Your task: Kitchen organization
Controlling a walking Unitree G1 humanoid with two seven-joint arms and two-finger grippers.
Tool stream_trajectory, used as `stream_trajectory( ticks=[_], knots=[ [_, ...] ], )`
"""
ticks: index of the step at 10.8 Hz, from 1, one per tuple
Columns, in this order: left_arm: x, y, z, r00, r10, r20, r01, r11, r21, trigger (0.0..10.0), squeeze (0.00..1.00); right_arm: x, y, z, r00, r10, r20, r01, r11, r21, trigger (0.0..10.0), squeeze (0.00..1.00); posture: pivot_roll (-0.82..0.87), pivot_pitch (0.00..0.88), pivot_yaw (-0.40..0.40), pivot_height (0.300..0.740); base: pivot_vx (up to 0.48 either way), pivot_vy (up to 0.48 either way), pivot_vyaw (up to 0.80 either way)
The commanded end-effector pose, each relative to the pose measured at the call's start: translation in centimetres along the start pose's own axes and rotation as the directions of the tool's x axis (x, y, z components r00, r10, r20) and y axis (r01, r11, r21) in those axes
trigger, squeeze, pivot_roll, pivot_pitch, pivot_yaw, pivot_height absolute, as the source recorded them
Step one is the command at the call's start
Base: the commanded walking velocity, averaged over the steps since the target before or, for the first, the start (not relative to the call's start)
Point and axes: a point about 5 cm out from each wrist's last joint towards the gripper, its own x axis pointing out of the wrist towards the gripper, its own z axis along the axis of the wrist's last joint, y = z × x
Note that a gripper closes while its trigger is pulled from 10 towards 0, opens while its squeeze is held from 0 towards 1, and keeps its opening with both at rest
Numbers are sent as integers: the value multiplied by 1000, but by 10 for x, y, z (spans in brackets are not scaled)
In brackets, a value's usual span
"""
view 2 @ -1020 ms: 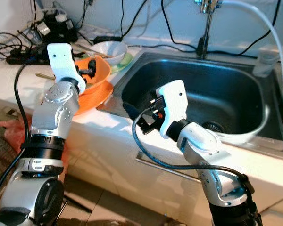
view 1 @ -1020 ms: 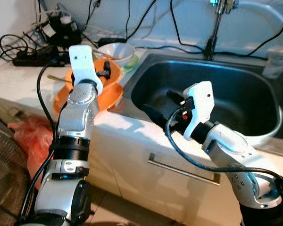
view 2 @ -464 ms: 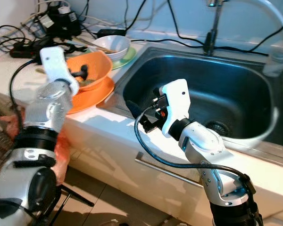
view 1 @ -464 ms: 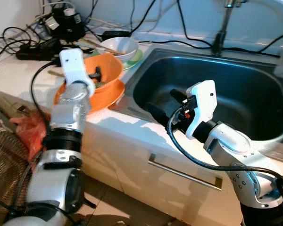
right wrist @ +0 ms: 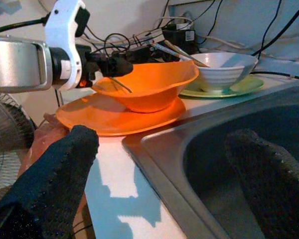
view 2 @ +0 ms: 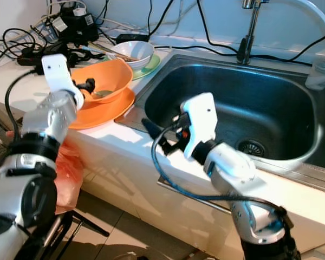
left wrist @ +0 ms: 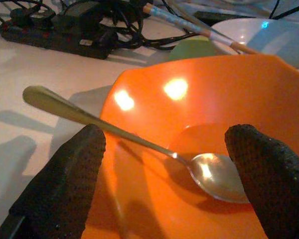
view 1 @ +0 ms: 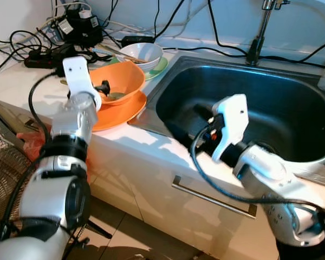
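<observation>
Left gripper (left wrist: 167,164), fingers spread, at the orange bowl (left wrist: 269,114), upper left of the eye views.
Its wrist view shows a spoon (left wrist: 139,144) between the fingers; right gripper (right wrist: 159,164), spread, over the sink (view 1: 292,108) edge.

Power strip (view 1: 43,56), cables, faucet (view 1: 258,33) behind.

A pale countertop (view 1: 21,81) ran across the upper left of the frame, beside a steel sink (view 1: 292,114). On it sat an orange plate (view 1: 122,111), a green plate (view 1: 161,65) behind, and tangled black cables (view 1: 27,46) with a power strip (left wrist: 55,37).
</observation>
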Motion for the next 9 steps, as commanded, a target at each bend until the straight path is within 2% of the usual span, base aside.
stream_trajectory(
  ticks=[1, 4, 6, 9],
  knots=[
    [1, 1, 5, 1000, -6, 0, 6, 1000, -13, 10000, 0, -1, 3, 3, 1000, -3, 7, 3, 1000, -10, 10000, 0, -90, 0, 115, 740, 0, 0, 0],
    [4, 2, 5, 999, 20, -33, -21, 999, -43, 10000, 0, 0, 3, 2, 1000, -10, 4, 10, 1000, -10, 10000, 0, -89, 0, 115, 740, 0, 0, 0],
    [6, 21, 9, 996, 86, -1, -86, 995, -51, 10000, 0, 1, 3, 2, 1000, -12, 6, 12, 1000, -17, 10000, 0, -90, 0, 113, 740, 0, 0, 0],
    [6, 32, 20, 990, 129, 61, -126, 991, -51, 10000, 0, 0, 1, 1, 1000, -23, 6, 23, 999, -29, 10000, 0, -91, 0, 114, 740, 0, 0, 0]
  ],
)
